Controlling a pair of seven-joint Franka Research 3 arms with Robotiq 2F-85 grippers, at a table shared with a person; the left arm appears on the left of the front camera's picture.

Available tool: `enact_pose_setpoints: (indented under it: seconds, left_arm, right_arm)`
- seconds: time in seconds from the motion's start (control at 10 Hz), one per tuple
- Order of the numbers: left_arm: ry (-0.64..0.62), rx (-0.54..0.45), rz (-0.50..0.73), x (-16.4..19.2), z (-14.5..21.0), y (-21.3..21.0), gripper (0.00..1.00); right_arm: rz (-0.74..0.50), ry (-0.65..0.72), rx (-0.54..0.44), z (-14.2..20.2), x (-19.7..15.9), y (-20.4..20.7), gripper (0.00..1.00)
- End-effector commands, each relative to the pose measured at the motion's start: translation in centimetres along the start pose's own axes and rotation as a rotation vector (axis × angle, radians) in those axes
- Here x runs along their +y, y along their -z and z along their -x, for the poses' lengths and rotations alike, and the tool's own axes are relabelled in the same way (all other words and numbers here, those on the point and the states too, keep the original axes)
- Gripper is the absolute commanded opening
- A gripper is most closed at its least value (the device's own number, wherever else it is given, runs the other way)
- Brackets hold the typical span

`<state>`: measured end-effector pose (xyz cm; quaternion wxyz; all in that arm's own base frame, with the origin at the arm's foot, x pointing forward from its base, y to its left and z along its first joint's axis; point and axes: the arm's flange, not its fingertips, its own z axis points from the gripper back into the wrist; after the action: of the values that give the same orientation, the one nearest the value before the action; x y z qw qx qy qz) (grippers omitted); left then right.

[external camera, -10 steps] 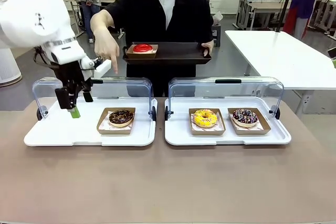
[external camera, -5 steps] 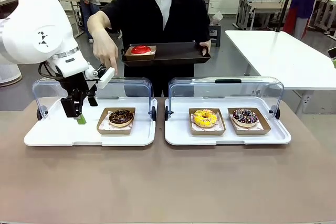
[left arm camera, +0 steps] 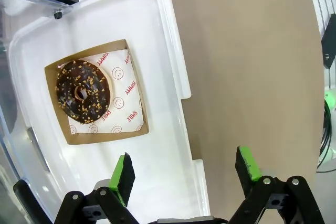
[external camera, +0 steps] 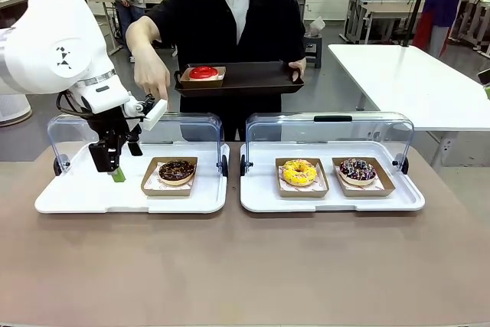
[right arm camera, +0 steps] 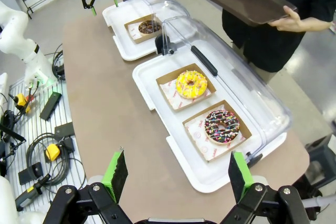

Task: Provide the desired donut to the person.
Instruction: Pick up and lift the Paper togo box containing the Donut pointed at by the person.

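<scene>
Above the white tray (left arm camera: 105, 19), my left gripper (left arm camera: 185, 166) still hangs wide beside the chocolate donut (left arm camera: 83, 90); right gripper (right arm camera: 177, 170) wide too.

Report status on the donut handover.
Left gripper open, empty, beside chocolate donut, not touching. Right gripper open, empty, above the table end. Person's hand hangs above that donut's tray. Lid up, nothing blocking.

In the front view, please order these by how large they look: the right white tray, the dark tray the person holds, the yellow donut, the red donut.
1. Right white tray
2. Dark tray
3. Yellow donut
4. Red donut: it looks slightly smaller, but it is farther from the camera, so this last rank is unsure.
</scene>
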<state>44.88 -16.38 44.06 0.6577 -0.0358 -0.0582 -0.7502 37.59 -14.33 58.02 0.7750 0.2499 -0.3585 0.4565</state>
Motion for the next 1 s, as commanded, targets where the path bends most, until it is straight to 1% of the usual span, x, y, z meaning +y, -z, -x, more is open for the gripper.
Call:
enact_pose_setpoints:
  seconds: [0.0,0.2,0.4,0.5,0.9]
  left_arm:
    - [0.0,0.0,0.0,0.0,0.0,0.0,1.0]
    - [-0.045,0.02,-0.016,0.8,-1.5,3.3,1.0]
    - [-0.048,0.055,-0.053,0.5,-2.3,5.8,1.0]
    - [-0.059,0.072,-0.061,0.5,-2.3,6.7,1.0]
    - [-0.088,0.107,-0.03,2.1,-1.6,9.3,1.0]
  right_arm:
    - [-0.008,-0.015,-0.032,-0.1,-0.2,0.0,1.0]
    - [-0.008,-0.015,-0.032,-0.1,-0.2,0.0,1.0]
    - [-0.008,-0.015,-0.032,-0.1,-0.2,0.0,1.0]
    - [-0.008,-0.015,-0.032,-0.1,-0.2,0.0,1.0]
    - [-0.008,-0.015,-0.032,-0.1,-0.2,0.0,1.0]
